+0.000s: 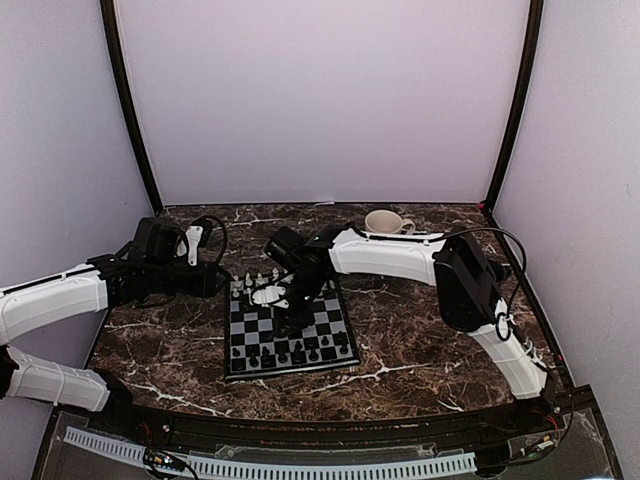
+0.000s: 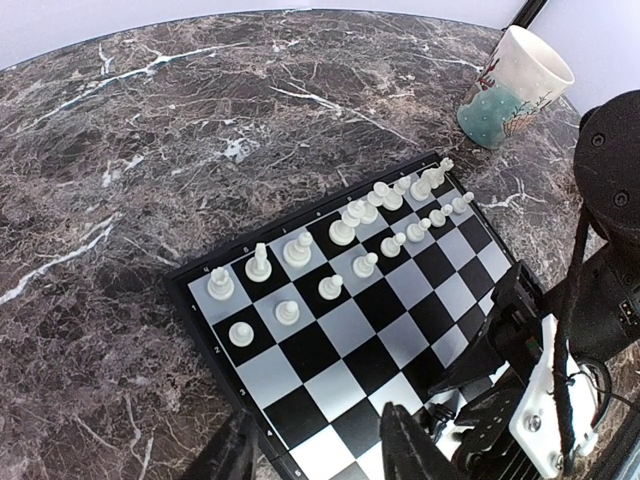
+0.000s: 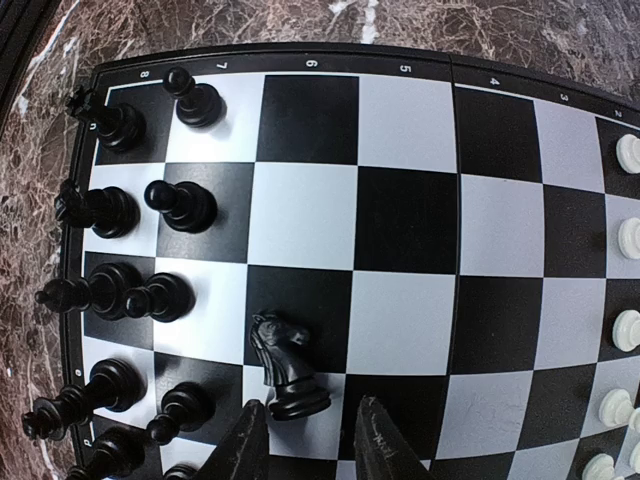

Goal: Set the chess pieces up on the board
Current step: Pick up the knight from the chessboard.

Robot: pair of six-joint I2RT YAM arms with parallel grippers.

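Top view: the board [image 1: 290, 335] lies mid-desk [image 1: 420, 330], white pieces [image 1: 262, 277] along its far edge and black pieces [image 1: 290, 353] along the near edge. The right gripper [image 1: 288, 315] hangs over it, while the left gripper [image 1: 222, 282] hovers at its far-left corner, likely keeping clear. Left wrist: eight white pawns front a crowded back rank; left fingers apart, empty. Right wrist: fingers apart flank one black knight [image 3: 285, 365], seemingly off its home square.
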